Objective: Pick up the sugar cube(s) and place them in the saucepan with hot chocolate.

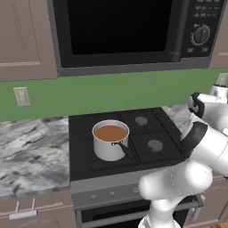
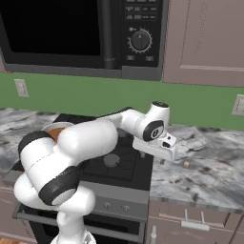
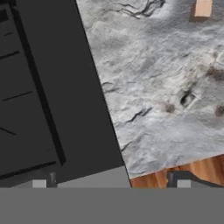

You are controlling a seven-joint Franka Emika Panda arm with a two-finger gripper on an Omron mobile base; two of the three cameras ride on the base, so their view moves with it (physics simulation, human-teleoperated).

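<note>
Reach step under way: gripper (image 2: 162, 160) hovering over the table (image 3: 153, 87), jaws apart and empty, sugar cube (image 3: 203, 8) well ahead. Saucepan (image 1: 110, 141) of hot chocolate (image 1: 111, 132) sitting on the stove (image 1: 147, 133). Next, probably: advance over the cube, descend, close.

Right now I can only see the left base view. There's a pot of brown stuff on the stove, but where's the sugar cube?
Observer: The sugar cube lies on the marble counter, right of the stove.
Operator: Where's the claw?
Observer: The claw hangs low over the counter's left part, beside the stove, with the cube to its right.
Operator: Is it holding anything?
Observer: No, the hand view shows the cube lying free on the counter, far from the fingertips.
</note>
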